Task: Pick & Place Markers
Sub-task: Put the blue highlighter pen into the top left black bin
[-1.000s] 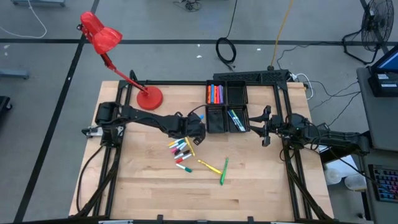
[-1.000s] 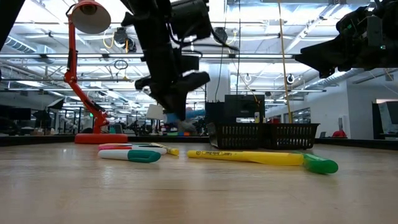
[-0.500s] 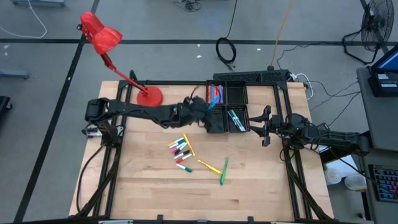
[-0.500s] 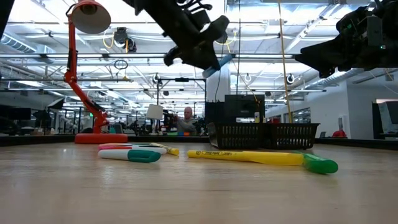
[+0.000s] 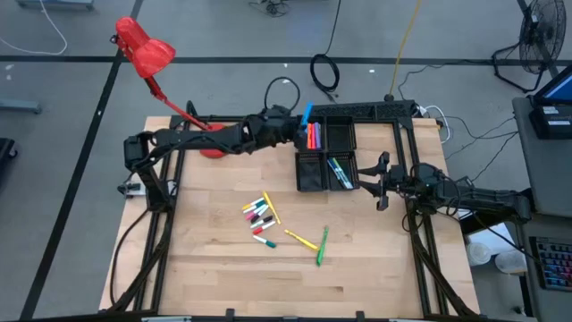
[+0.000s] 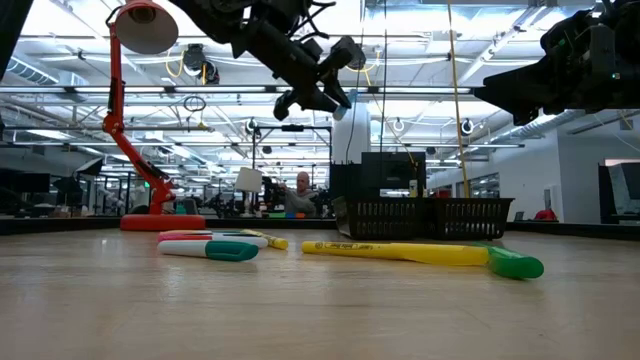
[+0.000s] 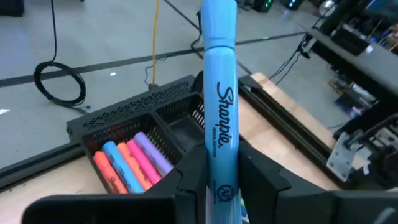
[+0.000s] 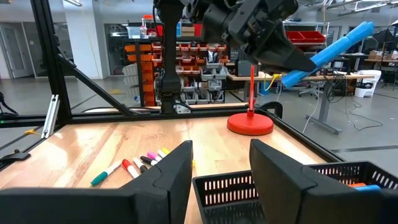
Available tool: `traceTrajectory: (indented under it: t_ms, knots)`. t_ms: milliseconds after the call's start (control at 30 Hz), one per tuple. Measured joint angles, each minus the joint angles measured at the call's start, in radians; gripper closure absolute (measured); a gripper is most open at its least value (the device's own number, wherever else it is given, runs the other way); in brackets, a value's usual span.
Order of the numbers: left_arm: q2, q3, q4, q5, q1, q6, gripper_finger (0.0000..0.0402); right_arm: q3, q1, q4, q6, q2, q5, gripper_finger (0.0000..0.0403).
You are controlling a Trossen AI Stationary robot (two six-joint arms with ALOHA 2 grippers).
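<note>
In the high view the left claw sits in the upper middle of the frame, at the upper-left corner of the black tray, its fingers clamped on a light blue marker that sticks out past the tips. The left wrist view shows that marker running up the centre of the picture between the two dark fingers, with the tray's compartment of orange, blue, pink and purple markers in the lower left of the frame. In the low view the held marker hangs high in the upper middle, well above the tabletop.

A loose cluster of markers lies on the tabletop below and left of the tray in the high view, with a yellow marker and a green marker just to its lower right. A red desk lamp stands in the upper left.

The right claw waits just right of the tray, its fingers spread apart and holding nothing, as the right wrist view confirms.
</note>
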Motion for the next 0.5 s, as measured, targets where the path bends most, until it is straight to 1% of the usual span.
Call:
traceTrajectory:
  t_ms: [100, 200, 333, 500]
  knots:
    - [0.01, 0.0, -0.008, 0.004, -0.007, 0.005, 0.0326, 0.0, 0.0, 0.0, 0.0, 0.0, 0.0, 0.0257]
    - [0.013, 0.005, -0.08, 0.013, -0.002, 0.015, 0.0326, 0.0, 0.0, 0.0, 0.0, 0.0, 0.0, 0.0257]
    - [0.033, 0.082, -0.284, 0.021, 0.028, 0.015, 0.0326, 0.0, 0.0, 0.0, 0.0, 0.0, 0.0, 0.0257]
    - [0.079, 0.2, -0.368, 0.049, 0.042, 0.037, 0.0326, 0.0, 0.0, 0.0, 0.0, 0.002, 0.0, 0.0257]
